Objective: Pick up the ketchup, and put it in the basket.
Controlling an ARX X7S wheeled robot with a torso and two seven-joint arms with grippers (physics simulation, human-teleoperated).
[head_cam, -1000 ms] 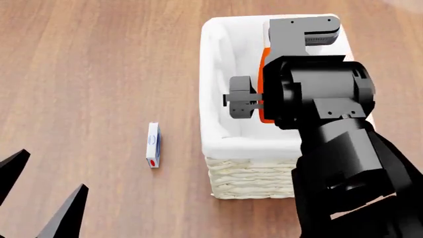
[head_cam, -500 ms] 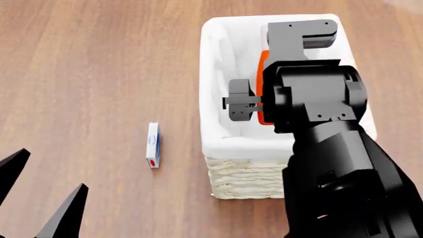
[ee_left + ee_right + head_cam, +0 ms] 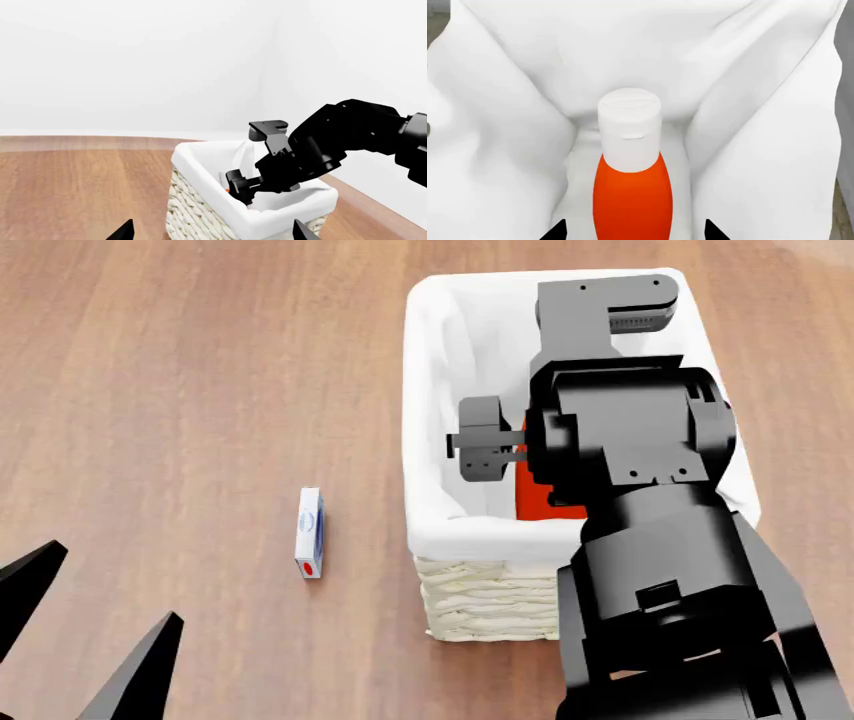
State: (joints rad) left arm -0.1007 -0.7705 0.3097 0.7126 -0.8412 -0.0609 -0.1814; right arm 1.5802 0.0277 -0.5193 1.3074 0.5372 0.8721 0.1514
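Wooden floor (image 3: 187,360) with basket (image 3: 487,605) and small, possibly cardboard, box (image 3: 310,534).

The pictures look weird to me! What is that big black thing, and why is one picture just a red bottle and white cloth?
The big black thing is a robot's right arm, seen from a camera on the robot's head. It reaches into a basket lined with white cloth, standing on a wooden surface. Each arm also has its own small camera near its gripper. The right one looks straight at the ketchup, an orange-red bottle with a white cap, down inside the basket. The gripper's black tips sit on both sides of it; I cannot tell if they still squeeze it. The left gripper waits open. A small white box lies beside the basket.
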